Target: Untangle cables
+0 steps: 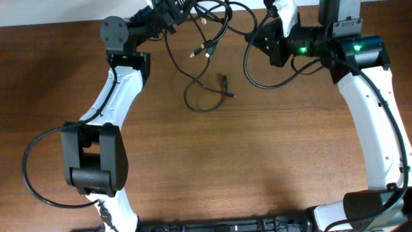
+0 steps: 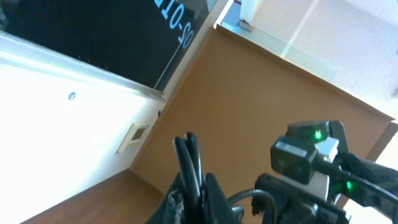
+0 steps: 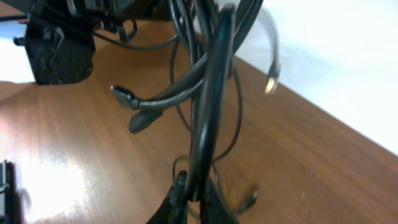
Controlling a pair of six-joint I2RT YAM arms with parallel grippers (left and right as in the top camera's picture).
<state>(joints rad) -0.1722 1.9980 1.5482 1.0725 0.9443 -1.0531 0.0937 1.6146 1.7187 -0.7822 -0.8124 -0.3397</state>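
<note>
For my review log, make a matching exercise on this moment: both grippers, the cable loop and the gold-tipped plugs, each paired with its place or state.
Things:
1. left gripper
2. right gripper
3. cable loop
4. gold-tipped plugs

Places or states:
A. lying on the table between the arms
B. shut on cables, green lights on its arm
C. dangling from the held cables
D. shut on cables, no lights showing on its arm

Pairs: 1-D, 2-B, 3-A, 4-C.
</note>
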